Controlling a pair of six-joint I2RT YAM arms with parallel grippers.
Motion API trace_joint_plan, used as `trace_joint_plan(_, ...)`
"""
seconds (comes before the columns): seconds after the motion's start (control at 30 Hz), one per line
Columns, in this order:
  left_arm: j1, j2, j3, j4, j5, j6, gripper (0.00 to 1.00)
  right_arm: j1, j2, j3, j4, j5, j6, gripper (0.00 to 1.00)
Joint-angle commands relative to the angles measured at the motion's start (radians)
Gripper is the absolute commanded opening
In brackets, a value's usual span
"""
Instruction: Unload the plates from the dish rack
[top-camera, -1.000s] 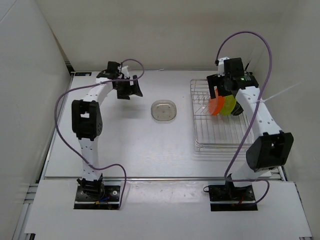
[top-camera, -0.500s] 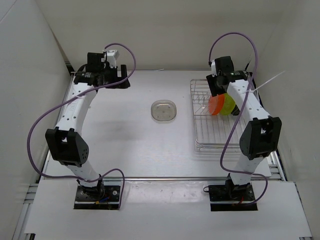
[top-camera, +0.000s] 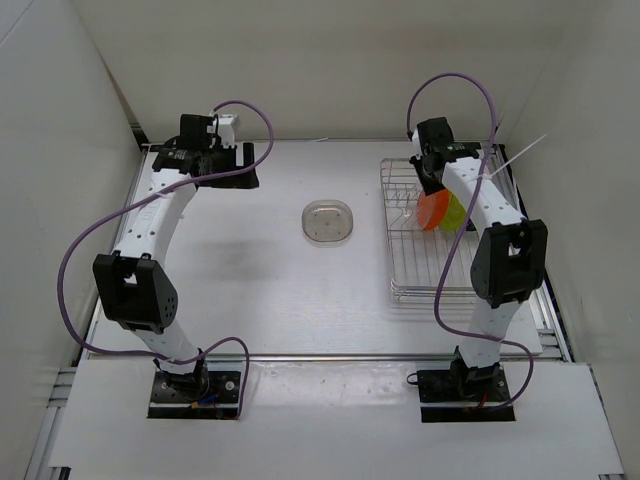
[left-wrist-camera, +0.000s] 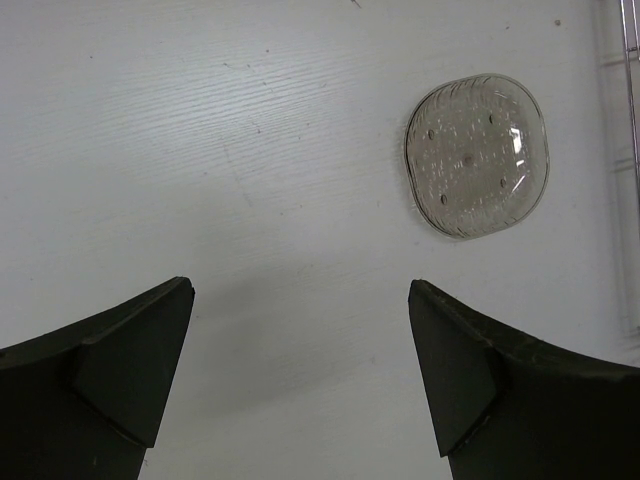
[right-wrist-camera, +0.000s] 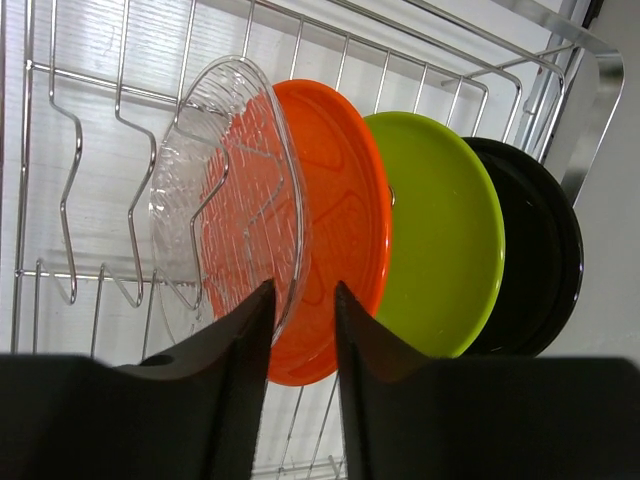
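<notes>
Although the right gripper (right-wrist-camera: 305, 292) shows only a narrow gap between its jaws, whether they actually pinch anything cannot be told. In the right wrist view the lower rims of the racked clear plate (right-wrist-camera: 225, 200) and the orange plate (right-wrist-camera: 335, 230) both run down into that gap; the black fingers (right-wrist-camera: 245, 350) stand just at either side of them, and contact cannot be made out.

The dish rack (top-camera: 440, 275) lies on the table (top-camera: 250, 290), and every other place is given from it. In its far half four plates stand on edge between the upright prongs, packed close in a row across the rack; from its left side they run racked clear plate, orange plate, yellow-green plate (right-wrist-camera: 440, 230), black plate (right-wrist-camera: 540, 260), the black one nearest the rack's bent end frame. From the top view the right gripper sits over the rack's far left part, just above the orange plate.

Left of the rack, apart from it, a loose clear plate (top-camera: 328, 221) lies flat on the table; well beyond that, farther left and toward the table's far edge, hangs the left gripper (left-wrist-camera: 300, 300). Its jaws are spread wide with nothing between them but bare tabletop; its camera sees the loose clear plate and a sliver of the rack's wire.
</notes>
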Motion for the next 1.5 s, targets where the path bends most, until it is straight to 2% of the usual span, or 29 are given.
trace_joint_plan(0.0, -0.004, -0.048, -0.011, 0.010, 0.005, 0.008, 1.00, 0.008, 0.018, 0.041, 0.032, 0.032, -0.011, 0.33)
trace_joint_plan(0.2, 0.005, -0.048, -0.020, 0.019, 0.005, 0.008, 1.00, 0.026, 0.027, 0.041, 0.041, 0.044, -0.020, 0.27)
trace_joint_plan(0.3, 0.005, -0.048, -0.020, 0.019, 0.005, 0.008, 1.00, 0.035, 0.038, 0.032, 0.041, 0.053, -0.020, 0.22)
trace_joint_plan(0.33, 0.005, -0.048, -0.020, 0.019, 0.005, 0.008, 1.00, 0.036, 0.038, 0.032, 0.041, 0.063, -0.020, 0.15)
trace_joint_plan(0.43, 0.014, -0.048, -0.020, 0.019, 0.014, 0.008, 1.00, 0.046, 0.038, 0.032, 0.041, 0.072, -0.011, 0.06)
trace_joint_plan(0.53, 0.014, -0.048, -0.020, 0.019, 0.024, 0.008, 1.00, 0.057, 0.038, 0.032, 0.041, 0.101, -0.011, 0.00)
trace_joint_plan(0.73, 0.024, -0.039, -0.020, 0.019, 0.042, 0.008, 1.00, 0.089, 0.038, 0.032, 0.032, 0.207, 0.008, 0.00)
trace_joint_plan(1.0, 0.024, -0.030, -0.020, 0.019, 0.042, 0.008, 1.00, 0.109, 0.027, 0.110, 0.012, 0.332, 0.043, 0.00)
trace_joint_plan(1.17, 0.024, -0.020, -0.009, 0.019, 0.060, 0.008, 1.00, 0.109, 0.007, 0.172, 0.030, 0.455, -0.034, 0.00)
trace_joint_plan(1.27, 0.024, 0.001, 0.015, 0.010, 0.083, 0.028, 1.00, 0.109, -0.045, 0.181, 0.097, 0.497, -0.087, 0.00)
trace_joint_plan(1.47, -0.038, 0.052, 0.123, -0.010, 0.204, 0.059, 1.00, 0.118, -0.167, 0.190, 0.107, 0.508, -0.100, 0.00)
